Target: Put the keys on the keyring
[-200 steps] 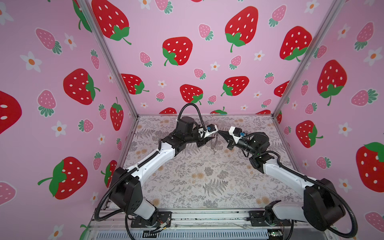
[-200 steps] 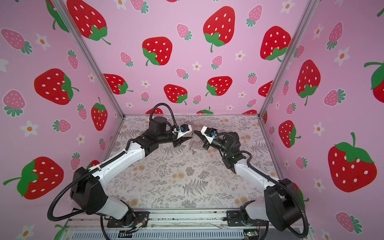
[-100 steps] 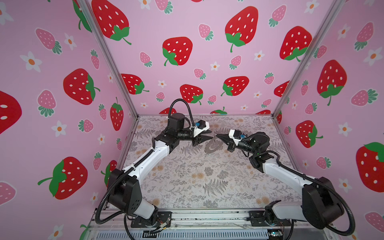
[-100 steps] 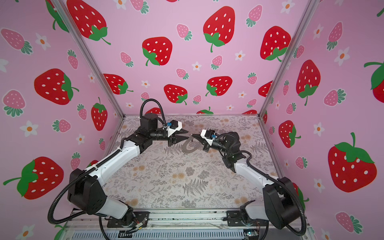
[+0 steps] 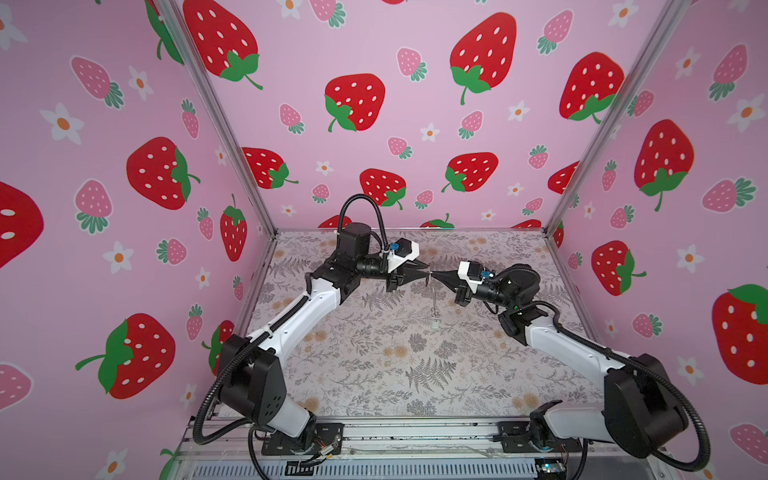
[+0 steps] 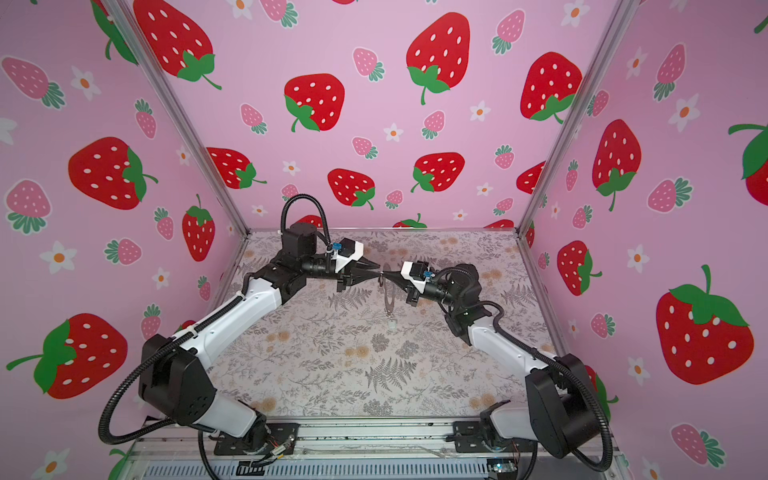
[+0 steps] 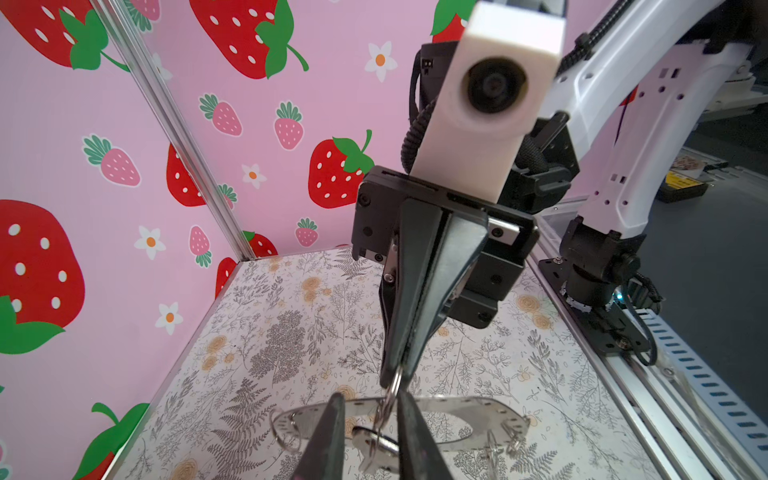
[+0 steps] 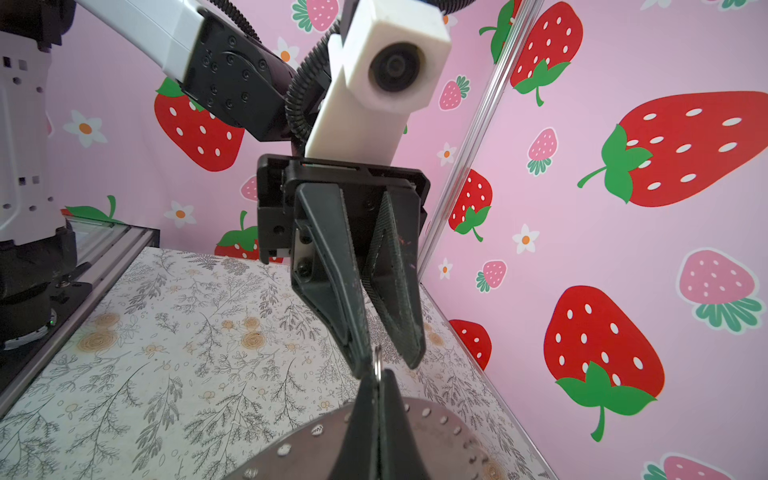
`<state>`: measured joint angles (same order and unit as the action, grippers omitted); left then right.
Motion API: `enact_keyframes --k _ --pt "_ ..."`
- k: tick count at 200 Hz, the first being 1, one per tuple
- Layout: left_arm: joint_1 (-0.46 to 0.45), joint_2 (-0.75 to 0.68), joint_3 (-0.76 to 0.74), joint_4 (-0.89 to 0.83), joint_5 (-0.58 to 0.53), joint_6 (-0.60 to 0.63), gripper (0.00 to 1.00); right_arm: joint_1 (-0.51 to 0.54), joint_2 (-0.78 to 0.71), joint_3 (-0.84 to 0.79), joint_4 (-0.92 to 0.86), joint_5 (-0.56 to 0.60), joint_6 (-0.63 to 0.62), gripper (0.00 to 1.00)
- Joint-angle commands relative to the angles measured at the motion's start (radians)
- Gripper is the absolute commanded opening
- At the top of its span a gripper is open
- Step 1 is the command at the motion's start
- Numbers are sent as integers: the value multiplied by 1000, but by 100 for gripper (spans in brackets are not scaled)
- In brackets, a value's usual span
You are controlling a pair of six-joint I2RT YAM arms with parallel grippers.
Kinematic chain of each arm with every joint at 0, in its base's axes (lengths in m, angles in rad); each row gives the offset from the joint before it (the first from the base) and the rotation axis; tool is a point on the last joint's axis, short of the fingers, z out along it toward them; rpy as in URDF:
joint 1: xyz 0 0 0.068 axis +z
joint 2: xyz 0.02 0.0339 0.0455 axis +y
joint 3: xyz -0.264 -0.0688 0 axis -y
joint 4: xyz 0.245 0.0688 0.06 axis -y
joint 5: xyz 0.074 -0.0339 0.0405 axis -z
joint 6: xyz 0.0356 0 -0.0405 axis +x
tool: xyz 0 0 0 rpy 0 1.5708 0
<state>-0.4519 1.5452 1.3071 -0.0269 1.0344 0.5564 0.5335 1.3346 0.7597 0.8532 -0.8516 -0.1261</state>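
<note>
Both grippers meet tip to tip above the mat's far middle. My right gripper (image 5: 434, 274) (image 8: 376, 399) is shut on a small wire loop (image 8: 377, 360) of the keyring (image 7: 461, 409), a flat silvery ring that hangs below it, edge-on in both top views (image 6: 388, 293). My left gripper (image 5: 424, 272) (image 7: 371, 419) has its jaws narrowly apart around that loop. A small metal piece (image 7: 376, 446) hangs from the loop between its fingers (image 7: 328, 440). A small pale tag (image 5: 435, 325) shows at the ring's lower end.
More wire loops (image 7: 283, 428) hang from the keyring's rim at both ends. The floral mat (image 5: 374, 361) is walled by strawberry panels on three sides, with a metal rail (image 5: 415, 432) along the front. Both arm bases stand at the front corners.
The left gripper has come back in until its tip meets the right gripper's, and its jaws have narrowed. The keyring has turned edge-on to the top views.
</note>
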Motion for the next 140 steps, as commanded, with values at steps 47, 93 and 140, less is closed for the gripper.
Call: enact_keyframes --k 47,93,140 --pt "-25 37 86 -158 -10 124 11 -4 5 3 67 -30 8 0" --pt "-35 44 123 -209 -55 158 0 -4 10 25 -26 26 -49 14" --pt "-78 94 305 -530 -309 246 0 4 -55 78 -305 260 -308 24"
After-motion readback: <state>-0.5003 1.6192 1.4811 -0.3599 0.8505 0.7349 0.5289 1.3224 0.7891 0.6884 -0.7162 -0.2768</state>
